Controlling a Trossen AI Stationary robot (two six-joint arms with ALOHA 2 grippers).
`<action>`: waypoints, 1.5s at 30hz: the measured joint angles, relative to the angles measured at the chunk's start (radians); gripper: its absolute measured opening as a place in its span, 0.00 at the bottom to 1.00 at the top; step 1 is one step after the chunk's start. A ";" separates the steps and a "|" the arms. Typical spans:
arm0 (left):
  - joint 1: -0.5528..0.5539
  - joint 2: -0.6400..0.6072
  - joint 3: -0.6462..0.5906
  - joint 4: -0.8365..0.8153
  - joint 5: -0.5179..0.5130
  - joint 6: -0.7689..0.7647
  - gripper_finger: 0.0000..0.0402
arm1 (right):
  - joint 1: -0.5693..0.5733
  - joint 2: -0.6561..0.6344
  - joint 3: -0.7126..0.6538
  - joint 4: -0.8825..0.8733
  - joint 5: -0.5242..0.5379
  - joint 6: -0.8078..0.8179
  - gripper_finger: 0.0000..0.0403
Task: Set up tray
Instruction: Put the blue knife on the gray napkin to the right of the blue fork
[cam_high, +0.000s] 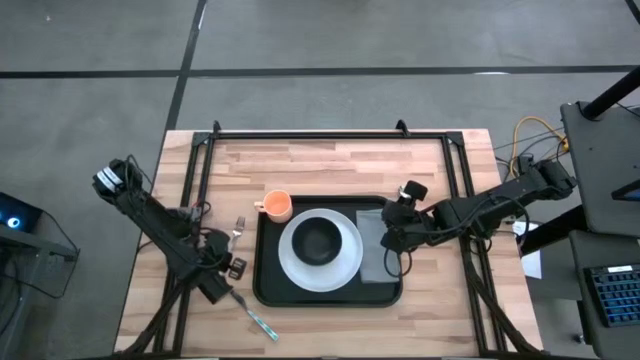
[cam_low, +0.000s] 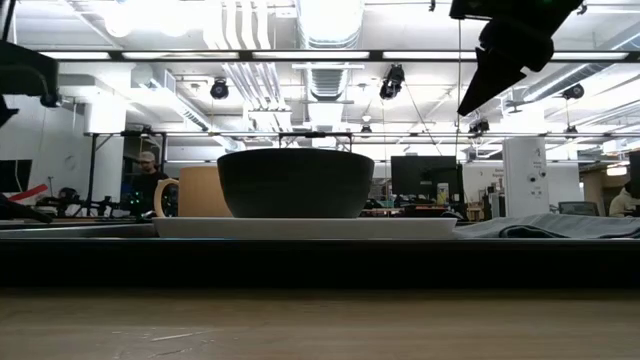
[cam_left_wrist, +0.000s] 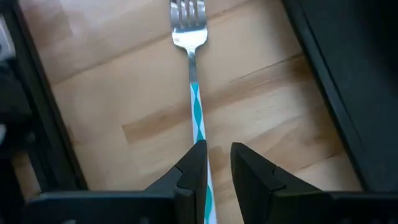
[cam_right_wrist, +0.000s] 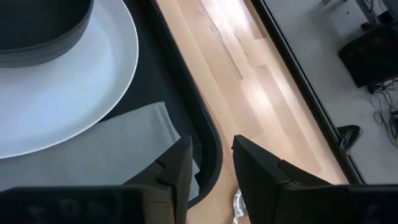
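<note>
Hovering with parted fingers, right gripper (cam_right_wrist: 211, 163) overhangs the tray (cam_right_wrist: 208, 146) rim.

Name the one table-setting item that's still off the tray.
The fork with the teal-striped handle, lying on the wood left of the tray. Cup, plate, bowl and napkin sit inside.
</note>
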 joint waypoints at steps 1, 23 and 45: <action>-0.011 0.000 0.000 0.004 0.001 -0.032 0.13 | 0.000 0.000 0.000 0.000 0.002 0.000 0.25; -0.058 0.044 -0.052 0.058 -0.008 -0.120 0.39 | 0.000 0.000 -0.002 0.001 0.029 -0.005 0.32; -0.056 0.130 -0.079 0.163 0.046 -0.119 0.39 | -0.001 -0.001 -0.002 0.006 0.054 0.013 0.32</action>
